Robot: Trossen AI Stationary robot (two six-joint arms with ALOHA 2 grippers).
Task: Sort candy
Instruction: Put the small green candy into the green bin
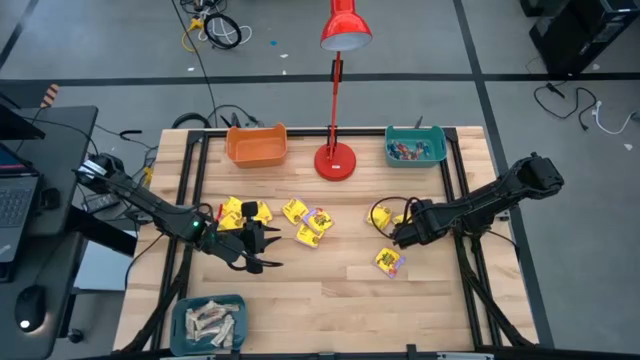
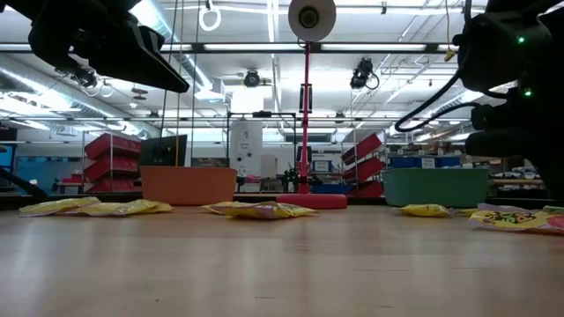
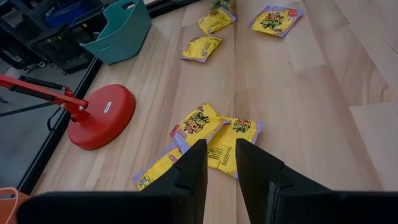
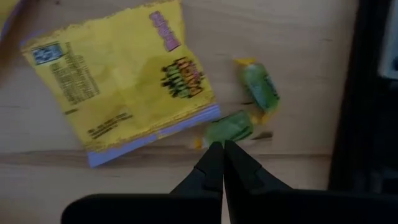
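Yellow candy packets lie flat on the wooden table, in a left group [image 1: 240,212], a middle group [image 1: 308,222] and singly at the right [image 1: 388,262]. My left gripper [image 1: 262,250] hangs open above the table, short of the middle packets [image 3: 199,124], with nothing between its fingers. My right gripper [image 4: 217,149] points down, shut, its tips at a small green wrapped candy [image 4: 230,127]. A second green candy [image 4: 261,84] and a yellow packet [image 4: 124,81] lie beside it. My right gripper comes from above, pointing down, and its shut fingertips [image 4: 210,158] meet the green candy's edge [image 4: 214,138] by the wrapper's twisted end. I cannot tell whether any wrapper is caught between them. The candy lies flat on the table.
An orange bin [image 1: 257,145] and a teal bin [image 1: 415,147] holding small candies stand at the far edge. Between them is the red lamp's base [image 1: 335,160]. Another teal bin [image 1: 208,322], with beige bars in it, sits at the near left. A black frame rail [image 4: 373,93] runs beside the right gripper.
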